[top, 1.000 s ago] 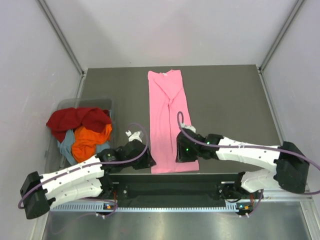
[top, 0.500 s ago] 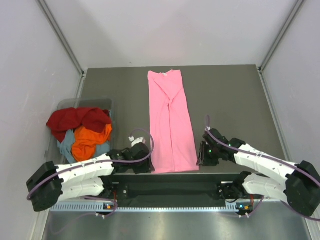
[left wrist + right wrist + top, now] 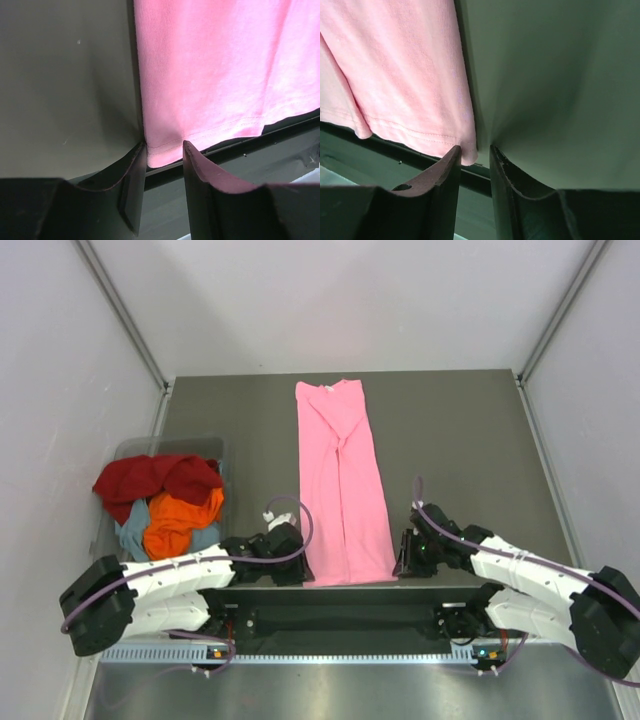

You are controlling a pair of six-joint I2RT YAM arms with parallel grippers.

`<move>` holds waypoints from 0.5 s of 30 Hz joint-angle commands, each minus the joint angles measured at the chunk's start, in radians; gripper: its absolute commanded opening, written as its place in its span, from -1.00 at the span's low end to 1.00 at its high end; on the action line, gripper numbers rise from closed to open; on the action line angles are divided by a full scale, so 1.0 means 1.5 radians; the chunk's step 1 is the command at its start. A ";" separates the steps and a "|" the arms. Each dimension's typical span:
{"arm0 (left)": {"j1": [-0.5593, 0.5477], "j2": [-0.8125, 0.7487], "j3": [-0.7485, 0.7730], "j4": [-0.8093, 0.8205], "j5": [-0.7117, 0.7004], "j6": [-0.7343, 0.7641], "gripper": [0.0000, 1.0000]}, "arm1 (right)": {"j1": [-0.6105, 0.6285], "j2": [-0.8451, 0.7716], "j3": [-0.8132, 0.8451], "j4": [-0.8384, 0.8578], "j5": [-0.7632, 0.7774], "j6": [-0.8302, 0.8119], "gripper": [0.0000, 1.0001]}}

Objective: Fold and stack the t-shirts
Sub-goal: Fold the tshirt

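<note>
bin [image 3: 122, 449] at 9 o'clock: dark red t-shirt [image 3: 150, 478], orange t-shirt [image 3: 176, 522], grey-blue t-shirt [image 3: 131, 536] heaped | left gripper [image 3: 164, 146]: jaws apart, astride near-left hem corner | pink t-shirt [image 3: 340, 480]: flat on worktop [image 3: 450, 430], narrow strip, long axis 12–6, neck toward 12, hem at 6 | right gripper [image 3: 475, 148]: jaws narrowly apart at near-right hem corner

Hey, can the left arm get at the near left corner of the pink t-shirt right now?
Probably yes: the left gripper sits at the near hem corner of the pink t-shirt, jaws open either side of it, nothing in between.
</note>
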 commanded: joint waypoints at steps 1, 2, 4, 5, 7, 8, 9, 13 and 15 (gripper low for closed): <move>0.003 -0.013 -0.021 -0.007 -0.004 -0.008 -0.20 | -0.008 -0.006 -0.011 0.037 -0.006 0.014 -0.40; 0.003 -0.016 -0.023 -0.008 -0.001 -0.009 -0.20 | -0.008 -0.004 -0.015 0.041 -0.009 0.016 -0.41; 0.003 -0.022 -0.024 -0.009 0.006 -0.010 -0.21 | -0.009 -0.004 -0.022 0.050 -0.015 0.021 -0.42; 0.003 -0.022 -0.023 -0.011 0.006 -0.010 -0.21 | -0.008 -0.005 -0.025 0.054 -0.018 0.022 -0.43; 0.003 -0.020 -0.021 -0.018 0.028 -0.011 -0.24 | -0.007 -0.007 -0.030 0.060 -0.020 0.025 -0.44; 0.003 -0.017 -0.021 -0.020 0.030 -0.012 -0.25 | -0.008 -0.008 -0.032 0.061 -0.021 0.026 -0.46; 0.003 -0.015 -0.023 -0.020 0.033 -0.013 -0.27 | -0.008 -0.009 -0.033 0.062 -0.023 0.025 -0.47; 0.003 -0.016 -0.029 -0.015 0.036 -0.020 -0.35 | -0.007 -0.015 -0.037 0.060 -0.022 0.032 -0.48; 0.003 -0.017 -0.030 -0.011 0.039 -0.022 -0.37 | -0.007 -0.021 -0.040 0.058 -0.022 0.036 -0.48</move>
